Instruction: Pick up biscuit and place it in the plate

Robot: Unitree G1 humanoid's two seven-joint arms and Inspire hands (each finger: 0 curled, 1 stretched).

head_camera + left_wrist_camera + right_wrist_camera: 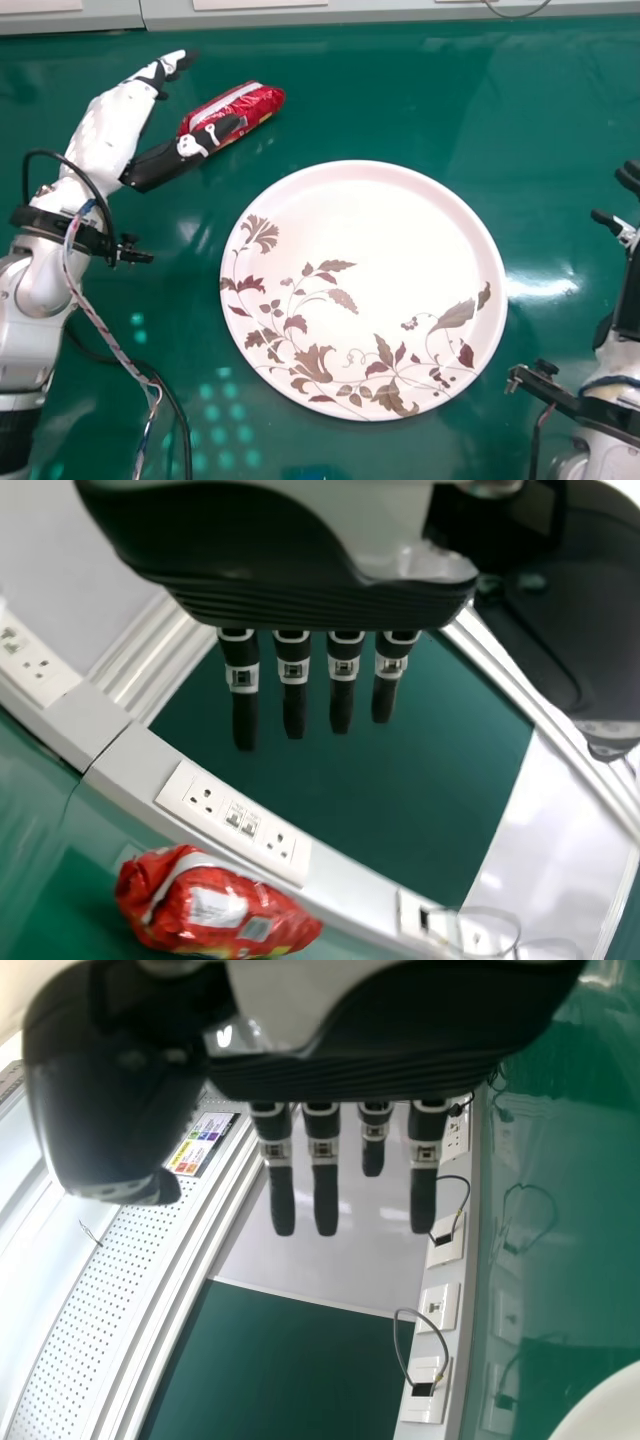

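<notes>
Black-and-white left hand (108, 128), close to the left wrist camera: open, fingers straight and slightly spread, thumb held out from them. Black-and-white right hand (628, 292), at the head view's right edge: open, fingers straight, thumb apart.

Glossy green table (560, 130), beneath everything.

Pale strip with white plastic sockets (235, 815), along the table's far edge.

Large round white plate (370, 240), brown and maroon leaf pattern, flat on the table, between the hands.

Shiny red biscuit packet (262, 101), pale band along it; lying on the table off the plate, beyond its far left rim. Left thumb overlaps it in the head view; contact cannot be told.
</notes>
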